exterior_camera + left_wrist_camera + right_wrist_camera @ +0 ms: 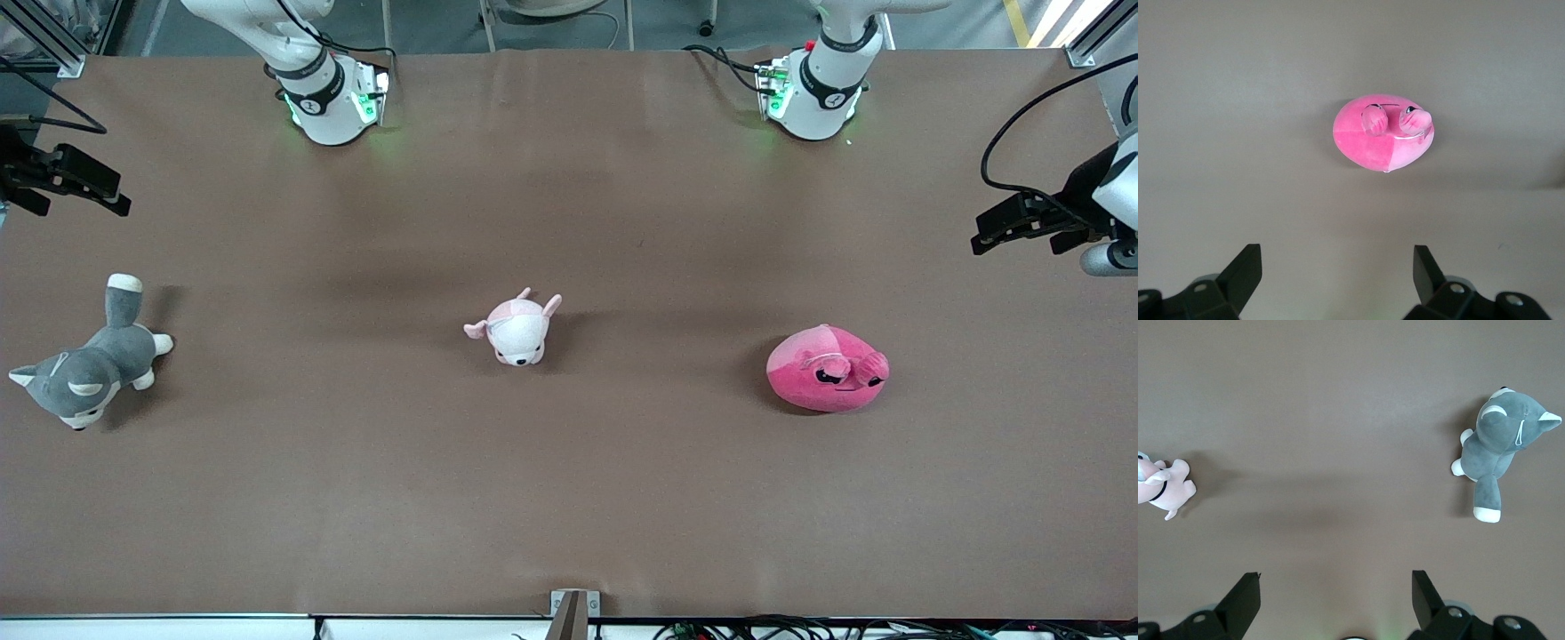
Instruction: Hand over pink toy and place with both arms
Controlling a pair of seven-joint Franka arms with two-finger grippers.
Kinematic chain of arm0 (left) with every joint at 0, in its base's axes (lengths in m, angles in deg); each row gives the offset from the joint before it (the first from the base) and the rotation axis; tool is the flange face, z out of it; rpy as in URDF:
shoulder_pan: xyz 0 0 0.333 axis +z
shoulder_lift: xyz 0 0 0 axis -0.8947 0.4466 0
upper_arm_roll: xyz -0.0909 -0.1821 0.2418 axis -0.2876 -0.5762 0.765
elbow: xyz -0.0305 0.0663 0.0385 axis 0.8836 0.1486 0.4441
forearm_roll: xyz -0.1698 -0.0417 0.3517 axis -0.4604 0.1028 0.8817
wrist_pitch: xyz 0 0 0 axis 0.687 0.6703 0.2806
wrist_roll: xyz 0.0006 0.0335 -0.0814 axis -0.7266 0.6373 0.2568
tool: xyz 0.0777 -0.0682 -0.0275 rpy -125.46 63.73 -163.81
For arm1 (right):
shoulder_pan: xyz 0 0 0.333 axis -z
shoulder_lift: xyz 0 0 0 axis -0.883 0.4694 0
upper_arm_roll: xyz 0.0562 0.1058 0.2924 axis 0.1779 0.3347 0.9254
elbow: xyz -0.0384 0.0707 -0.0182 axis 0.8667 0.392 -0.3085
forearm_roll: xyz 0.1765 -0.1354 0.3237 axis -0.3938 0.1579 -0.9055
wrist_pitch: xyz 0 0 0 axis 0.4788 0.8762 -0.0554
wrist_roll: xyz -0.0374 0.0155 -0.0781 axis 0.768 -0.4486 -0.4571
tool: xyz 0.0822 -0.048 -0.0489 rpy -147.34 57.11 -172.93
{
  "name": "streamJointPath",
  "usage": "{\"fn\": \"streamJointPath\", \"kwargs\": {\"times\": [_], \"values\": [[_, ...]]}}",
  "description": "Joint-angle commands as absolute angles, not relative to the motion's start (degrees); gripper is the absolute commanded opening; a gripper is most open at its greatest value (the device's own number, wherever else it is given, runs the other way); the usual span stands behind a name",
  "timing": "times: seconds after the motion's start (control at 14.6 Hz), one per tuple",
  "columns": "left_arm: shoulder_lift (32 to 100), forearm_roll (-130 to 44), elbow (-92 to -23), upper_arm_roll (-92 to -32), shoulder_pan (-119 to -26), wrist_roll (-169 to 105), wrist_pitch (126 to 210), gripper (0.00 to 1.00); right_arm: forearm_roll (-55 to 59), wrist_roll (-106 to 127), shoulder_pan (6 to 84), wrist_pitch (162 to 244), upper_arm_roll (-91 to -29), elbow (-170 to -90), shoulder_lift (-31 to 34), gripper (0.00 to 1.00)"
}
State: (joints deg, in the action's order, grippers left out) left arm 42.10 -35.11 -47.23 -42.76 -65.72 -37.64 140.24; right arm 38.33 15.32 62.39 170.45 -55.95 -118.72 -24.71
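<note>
Left gripper (1000, 233): up in the air over the left arm's end of the table (569, 498), close to that edge; fingers (1245, 273) spread wide, holding nothing.
Right gripper (89, 191): in the air over the right arm's end of the table, near that edge; fingers (1245, 600) wide apart, empty.
Pink toy (828, 368): on the table toward the left arm's end, below the left gripper and set in toward the table's middle from it, well apart from it; in the left wrist view (1383, 133) it lies ahead of the open fingers, roughly centred between them.
Look of the pink toy: hot-pink rounded blob, one panel a paler pink, sleepy dark eyes, two small stubby ears.
Open room: bare brown cloth all around the pink toy; nothing touches it.
Pale pink plush (517, 328): mid-table, between the two grippers' ends, well apart from both.
Grey husky plush (89, 369): under and inward of the right gripper, near the right arm's edge.
Table edges: front edge well clear of all three toys.
</note>
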Motion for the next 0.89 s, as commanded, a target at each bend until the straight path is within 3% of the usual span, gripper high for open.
{"fn": "streamJointPath", "kwargs": {"times": [0.0,0.82], "values": [[41.59,-34.47,-46.81,-42.72,-66.11,-38.61,139.19,1.00,39.32,14.87,62.80,170.99,-55.87,-120.08,-25.88,1.00],[42.37,-35.09,-46.99,-43.25,-65.50,-37.90,139.19,1.00,39.32,14.96,62.71,170.55,-55.78,-119.99,-25.88,1.00]]}}
